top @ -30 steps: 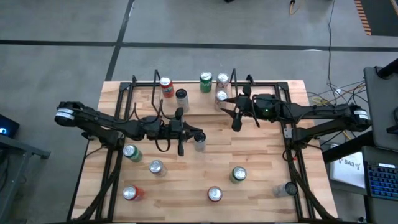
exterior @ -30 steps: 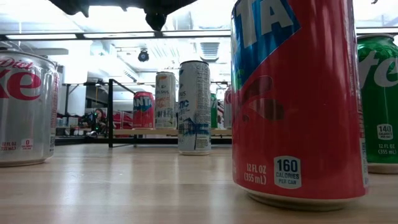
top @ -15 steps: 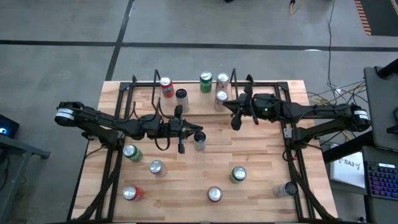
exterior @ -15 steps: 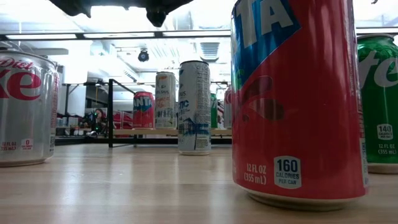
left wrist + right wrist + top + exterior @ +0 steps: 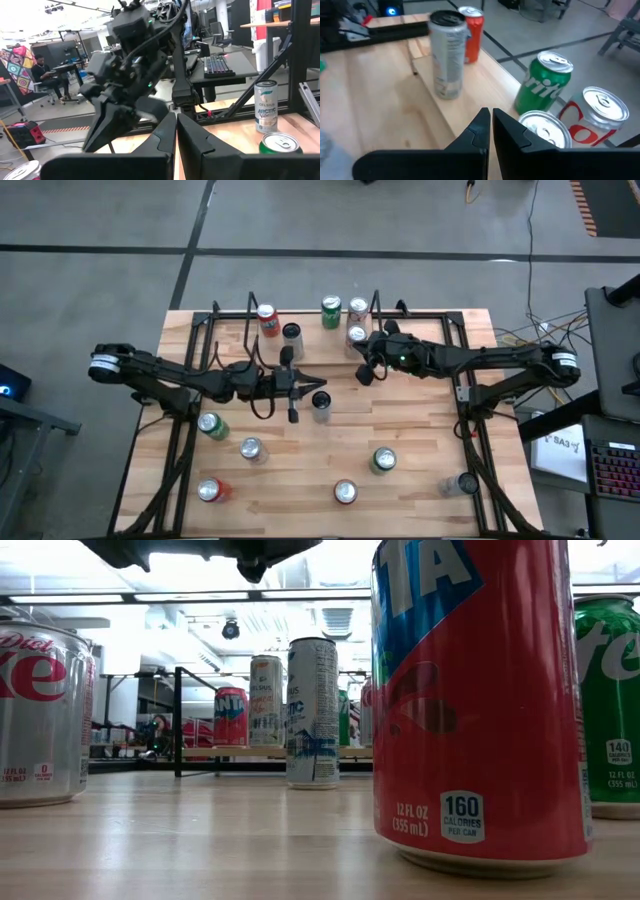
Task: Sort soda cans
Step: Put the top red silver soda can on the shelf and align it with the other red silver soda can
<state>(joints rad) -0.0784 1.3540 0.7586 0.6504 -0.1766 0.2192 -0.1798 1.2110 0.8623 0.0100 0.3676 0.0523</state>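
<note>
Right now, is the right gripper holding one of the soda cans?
No, the right gripper is shut on nothing, above the silver can beside the green can.

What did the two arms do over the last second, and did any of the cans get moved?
The right gripper snapped its fingers shut on nothing and swung toward the cluster of cans at the table's far edge, near the silver can. The left gripper stayed shut mid-table, beside a can. No can moved.
</note>
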